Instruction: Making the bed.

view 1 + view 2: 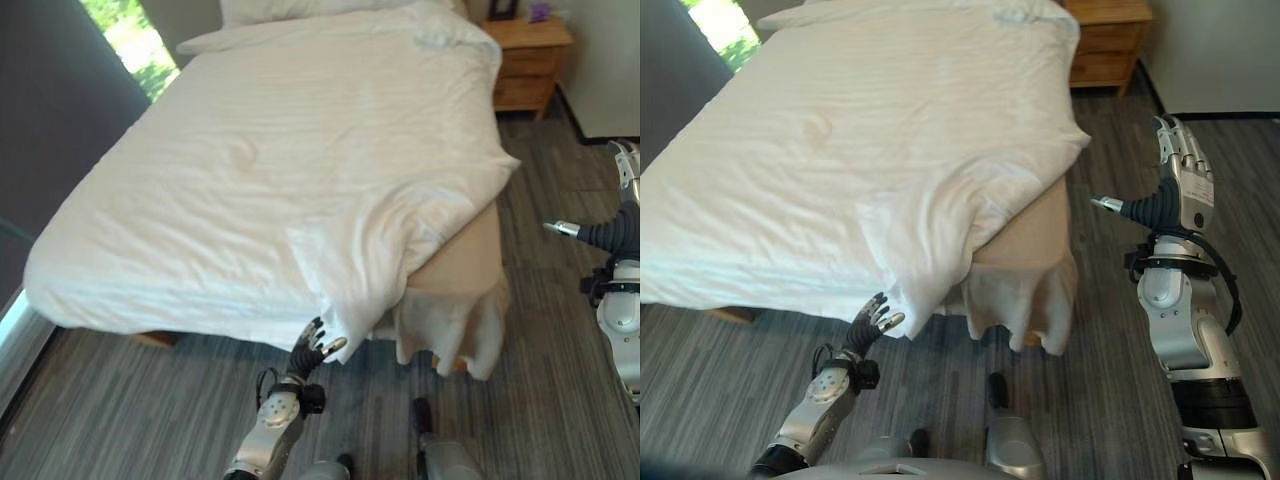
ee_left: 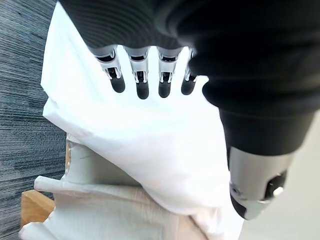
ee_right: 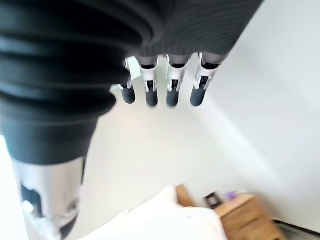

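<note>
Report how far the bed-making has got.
Done: the white duvet lies spread over most of the bed. In hand: the open left hand reaches at its hanging corner. Left: the tan mattress corner lies uncovered; the right hand is raised, open.

wooden nightstand [image 1: 527, 62] beside bed head | grey striped floor [image 1: 560, 350] | window [image 1: 135, 40]
</note>
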